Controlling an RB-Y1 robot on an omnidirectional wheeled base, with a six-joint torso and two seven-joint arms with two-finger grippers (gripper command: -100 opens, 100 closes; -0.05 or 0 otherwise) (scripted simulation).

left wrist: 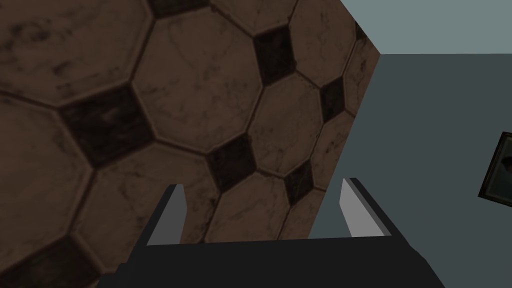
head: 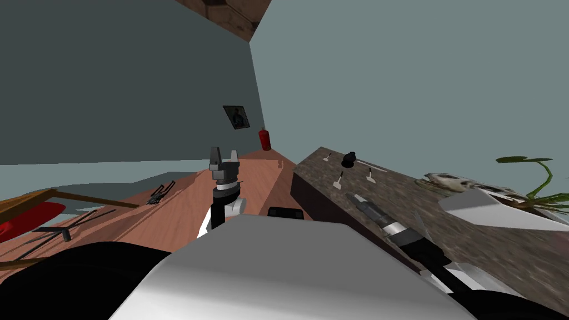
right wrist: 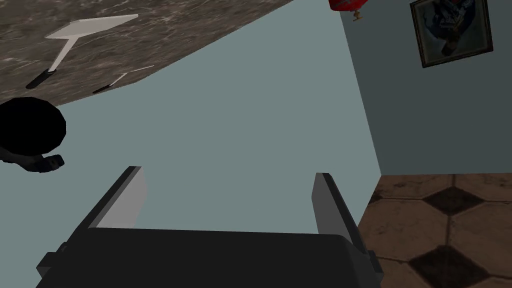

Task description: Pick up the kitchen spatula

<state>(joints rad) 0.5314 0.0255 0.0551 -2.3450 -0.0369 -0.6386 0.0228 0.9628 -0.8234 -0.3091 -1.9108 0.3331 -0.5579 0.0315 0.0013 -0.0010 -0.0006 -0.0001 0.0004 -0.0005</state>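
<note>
Counter [right wrist: 175, 30] edge, spatula [right wrist: 90, 27] near parted fingers [right wrist: 327, 202]

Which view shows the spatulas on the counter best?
Right wrist view: one spatula shows its flat white blade and dark handle clearly. Head view shows the spatulas tiny on the counter. The left gripper points upward, away.

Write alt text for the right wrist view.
The open right gripper points at a grey-blue wall, holding nothing; a white flat-bladed spatula with a dark handle lies on a brown mottled countertop near a black round object.
</note>
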